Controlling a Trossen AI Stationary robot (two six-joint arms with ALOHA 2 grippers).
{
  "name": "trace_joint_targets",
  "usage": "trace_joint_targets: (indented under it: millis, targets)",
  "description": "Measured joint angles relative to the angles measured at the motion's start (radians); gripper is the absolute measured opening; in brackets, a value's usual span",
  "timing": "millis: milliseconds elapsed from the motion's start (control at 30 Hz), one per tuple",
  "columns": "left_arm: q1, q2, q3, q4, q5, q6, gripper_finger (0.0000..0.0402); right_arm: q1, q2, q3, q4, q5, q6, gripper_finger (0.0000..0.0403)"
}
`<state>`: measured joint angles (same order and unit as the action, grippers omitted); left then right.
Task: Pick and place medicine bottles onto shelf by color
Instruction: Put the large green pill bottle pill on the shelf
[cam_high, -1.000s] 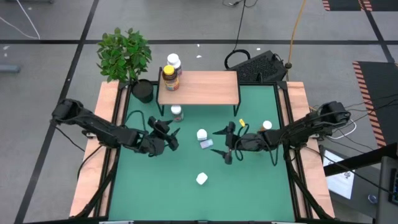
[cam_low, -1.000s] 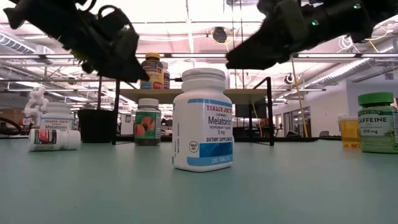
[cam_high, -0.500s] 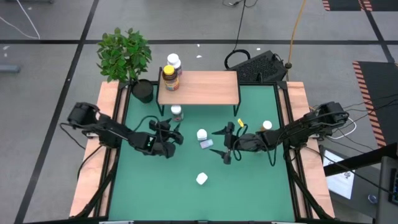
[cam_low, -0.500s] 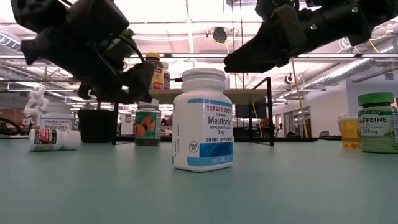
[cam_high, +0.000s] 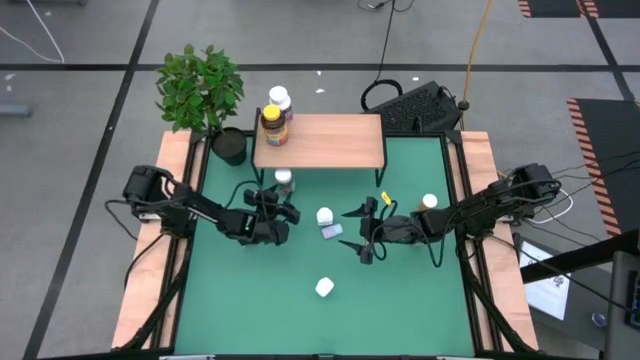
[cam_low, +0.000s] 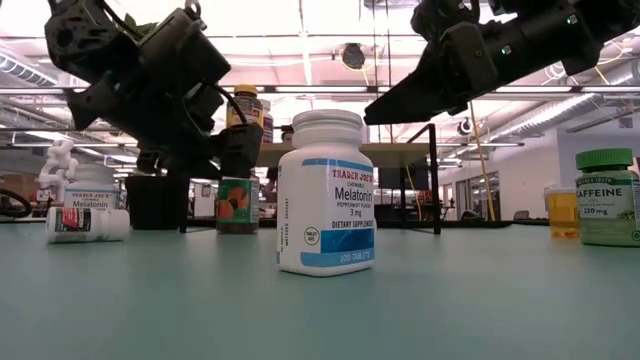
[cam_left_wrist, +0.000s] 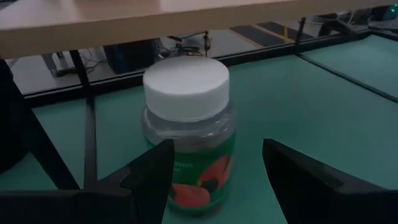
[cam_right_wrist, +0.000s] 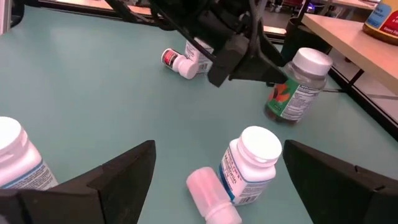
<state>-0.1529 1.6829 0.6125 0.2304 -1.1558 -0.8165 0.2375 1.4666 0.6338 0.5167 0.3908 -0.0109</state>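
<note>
Left wrist view: left end effector (cam_left_wrist: 214, 180) open w/ fingers just short of green-label bottle (cam_left_wrist: 188, 127), nothing held

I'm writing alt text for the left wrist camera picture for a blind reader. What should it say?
A small clear bottle with a white cap and a green, red-fruit label stands upright on the green table, just beyond the open fingers of the left end effector, which do not touch it. The light wood shelf stretches overhead just behind.
</note>
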Motion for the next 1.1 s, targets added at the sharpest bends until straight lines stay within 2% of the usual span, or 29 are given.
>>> trace_joint_targets:
  millis: [233,467,567,833,1100]
  targets:
    - [0.040,0.000,0.000,0.013,0.083,0.003,0.0246,0.000,0.000,-0.001,-0.021,0.000,-0.001,0.0347]
    - [0.060,0.000,0.000,0.028,0.082,0.036,0.0253,0.000,0.000,-0.001,-0.039,0.000,0.009,0.0347]
    - [0.063,0.000,0.000,0.038,0.082,0.060,0.0275,0.000,0.000,-0.001,-0.040,0.000,0.010,0.0347]
    - [0.070,0.000,0.000,0.078,0.083,0.081,0.0368,0.000,0.000,-0.001,-0.039,0.000,0.010,0.0347]
    - [0.104,0.000,0.000,0.112,0.083,0.080,0.0387,0.000,0.000,-0.001,-0.035,0.000,0.010,0.0347]
